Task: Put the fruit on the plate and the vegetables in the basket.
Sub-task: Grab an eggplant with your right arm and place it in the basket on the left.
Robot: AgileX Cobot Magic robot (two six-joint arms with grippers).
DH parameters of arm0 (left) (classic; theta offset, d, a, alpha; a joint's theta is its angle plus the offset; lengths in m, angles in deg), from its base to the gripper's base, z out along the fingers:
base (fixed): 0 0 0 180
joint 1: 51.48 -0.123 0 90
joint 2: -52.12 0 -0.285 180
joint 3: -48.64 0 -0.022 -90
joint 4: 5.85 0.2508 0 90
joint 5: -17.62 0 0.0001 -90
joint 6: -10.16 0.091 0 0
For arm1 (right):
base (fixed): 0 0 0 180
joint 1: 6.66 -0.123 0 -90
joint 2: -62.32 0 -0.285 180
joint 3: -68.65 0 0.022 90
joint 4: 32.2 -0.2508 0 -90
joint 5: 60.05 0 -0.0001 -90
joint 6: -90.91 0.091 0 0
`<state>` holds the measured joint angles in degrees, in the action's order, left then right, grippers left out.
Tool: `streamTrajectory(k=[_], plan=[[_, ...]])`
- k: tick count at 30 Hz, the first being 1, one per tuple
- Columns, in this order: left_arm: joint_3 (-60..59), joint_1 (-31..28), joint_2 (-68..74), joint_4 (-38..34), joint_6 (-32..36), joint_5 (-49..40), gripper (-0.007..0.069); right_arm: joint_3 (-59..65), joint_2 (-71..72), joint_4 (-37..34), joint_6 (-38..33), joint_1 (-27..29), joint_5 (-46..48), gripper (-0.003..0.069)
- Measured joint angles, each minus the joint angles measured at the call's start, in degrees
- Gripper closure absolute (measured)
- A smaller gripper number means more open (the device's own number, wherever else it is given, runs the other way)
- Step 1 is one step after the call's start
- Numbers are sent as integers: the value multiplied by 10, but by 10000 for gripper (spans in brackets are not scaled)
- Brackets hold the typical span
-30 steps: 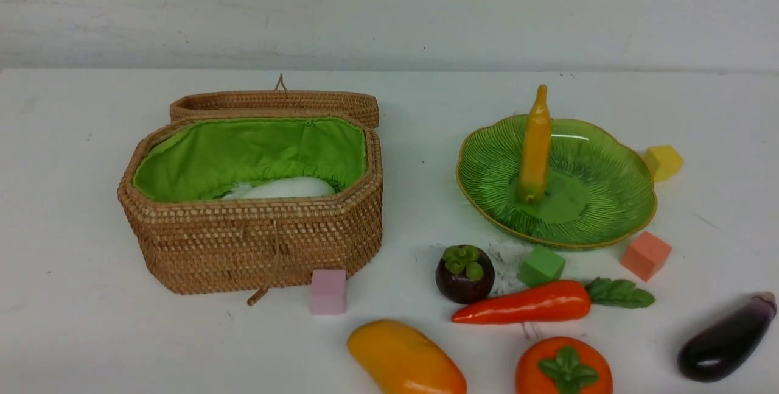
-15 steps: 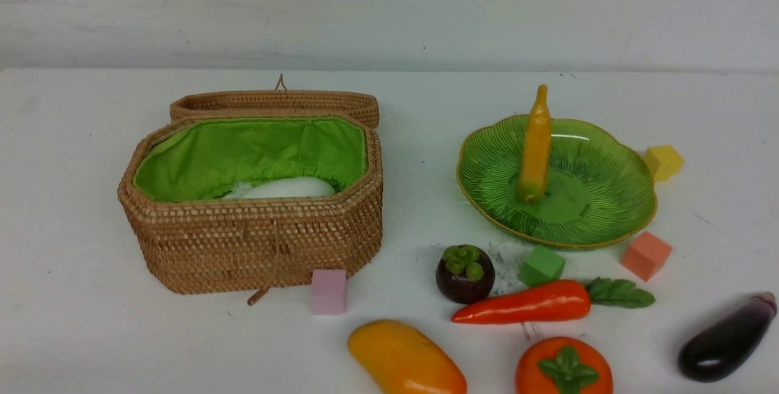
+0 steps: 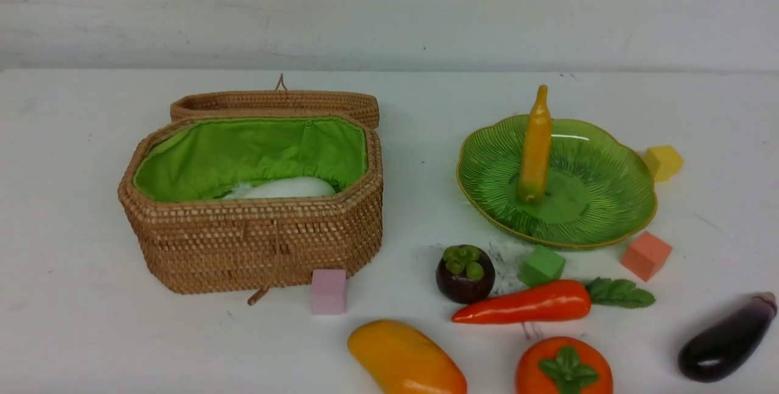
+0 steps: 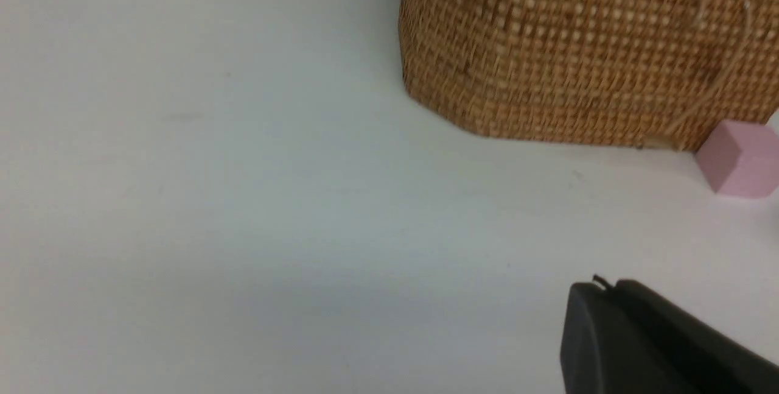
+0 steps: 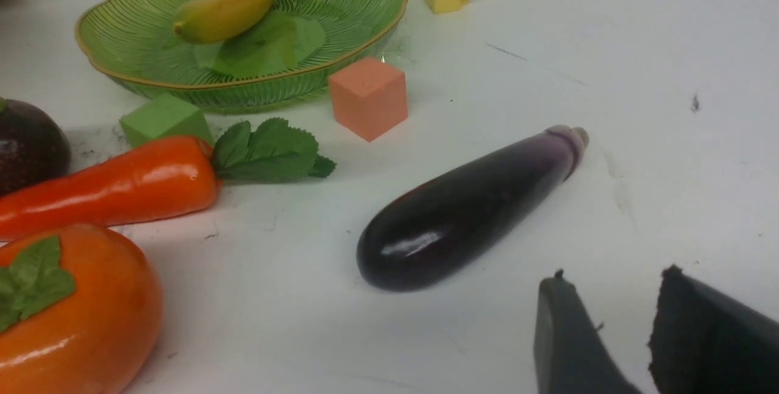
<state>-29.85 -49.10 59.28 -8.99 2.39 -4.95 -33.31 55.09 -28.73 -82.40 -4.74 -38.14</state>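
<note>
**A:** Well, how do the claws stand?

**B:** The left claw [image 4: 608,289] has its jaws pressed together with nothing between them, and it hangs over bare counter [image 4: 243,199]. The right claw [image 5: 614,281] stands partly open, with a clear gap between its two fingers. It grips nothing and touches nothing.

**A:** And what lies near each?

**B:** Ahead of the left claw is the woven wall of the basket [image 4: 578,59], with a pink cube [image 4: 739,159] just beside it. Just ahead of the right claw the eggplant [image 5: 468,211] lies on its side, apart from the fingers. Farther from that claw come the carrot [image 5: 109,190], the persimmon [image 5: 73,315], a salmon cube [image 5: 368,98] and a green cube [image 5: 164,120]. Beyond them is the plate [image 5: 152,35], with the banana [image 5: 231,1] resting in it.

**A:** Does the front view add anything?

**B:** Yes. Neither claw shows there, but only that view looks into the basket. Its lid [image 3: 274,102] is folded back and the radish [image 3: 286,188] lies on the green lining. Only there do I see the mango [image 3: 405,357], and the mangosteen [image 3: 464,273] whole. The right wrist view catches just the edge of the mangosteen. The yellow cube [image 3: 663,162] past the plate shows in both.
</note>
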Motion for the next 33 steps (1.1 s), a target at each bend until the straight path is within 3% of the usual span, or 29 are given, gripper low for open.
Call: streamTrajectory(k=[9,21,27,33], plan=[[-3,0,0,-3,0,3,608,2,0,0,0,0,-19,416],[-4,0,0,-4,0,4,601,6,0,1,1,0,-311,416],[-4,0,0,-4,0,4,594,6,0,1,35,0,-468,416],[-4,0,0,-4,0,4,587,-50,0,1,110,0,-509,416]])
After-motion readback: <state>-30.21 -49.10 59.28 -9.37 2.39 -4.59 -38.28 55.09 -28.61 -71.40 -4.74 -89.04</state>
